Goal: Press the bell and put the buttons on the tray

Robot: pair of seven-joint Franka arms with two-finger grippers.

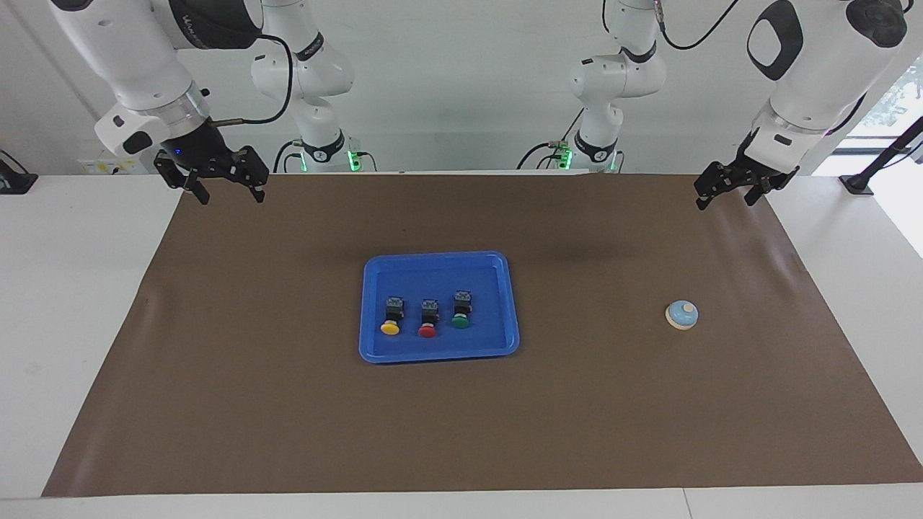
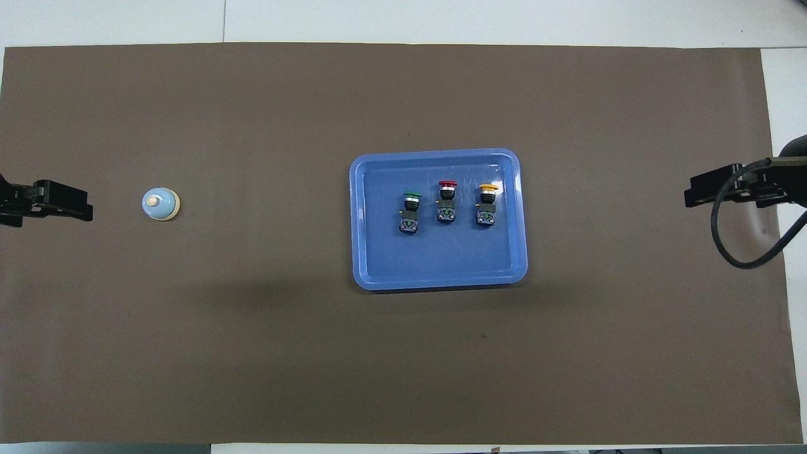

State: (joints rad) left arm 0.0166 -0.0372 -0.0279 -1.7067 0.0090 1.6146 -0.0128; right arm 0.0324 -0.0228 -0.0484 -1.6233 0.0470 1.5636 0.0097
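Both my grippers hang up in the air at the table's ends, fingers spread, holding nothing. My left gripper (image 1: 728, 191) is over the middle of the mat's edge at the left arm's end; my right gripper (image 1: 225, 186) is over the matching spot at the right arm's end. Parked out there, I judge, so they clear the work area.

The bell (image 1: 681, 315) sits on the brown mat (image 1: 288, 418), below and out from my left gripper, well apart from it, so the left arm looks the natural one for pressing. Knob up, dome upright.

The tray (image 1: 375, 346) lies mid-table, between my two grippers and well apart from both. All three buttons lie on their sides in it in a row, caps pointing away from me: yellow button (image 1: 390, 318) toward my right gripper, red button (image 1: 428, 319) in the middle, green button (image 1: 461, 311) toward my left.

My read: the placing part looks done. Whether the bell was rung, I can't tell.
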